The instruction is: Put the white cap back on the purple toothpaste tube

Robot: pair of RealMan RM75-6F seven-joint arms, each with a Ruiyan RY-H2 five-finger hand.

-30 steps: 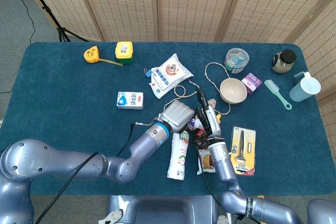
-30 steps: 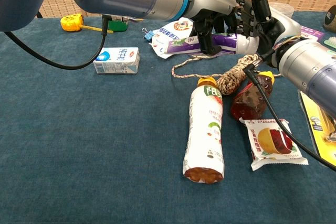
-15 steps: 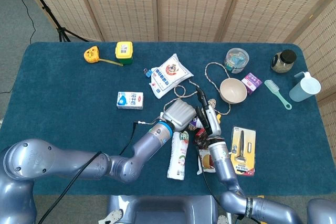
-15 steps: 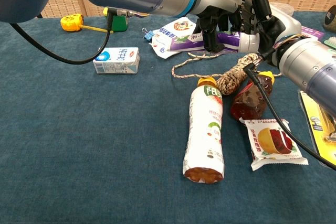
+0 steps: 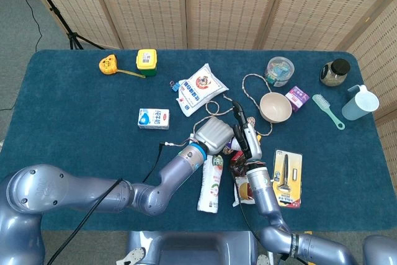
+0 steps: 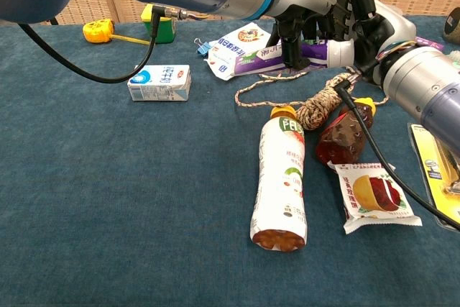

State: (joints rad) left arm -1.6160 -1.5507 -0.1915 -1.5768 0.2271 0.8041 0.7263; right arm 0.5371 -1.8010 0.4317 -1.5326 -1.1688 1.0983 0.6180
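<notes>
Above the cluttered worktop [image 6: 108, 199], the left hand [image 6: 302, 23] grips the purple toothpaste tube [image 6: 316, 49]; right hand [image 6: 370, 23] is open near its white cap [image 6: 343, 53]. Misalignment could cross-thread or drop it.

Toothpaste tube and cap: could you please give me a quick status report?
Left hand grips the tube, held off the table. Right hand at its cap end; whether the cap is seated, cannot tell. Rope lies just below.
</notes>
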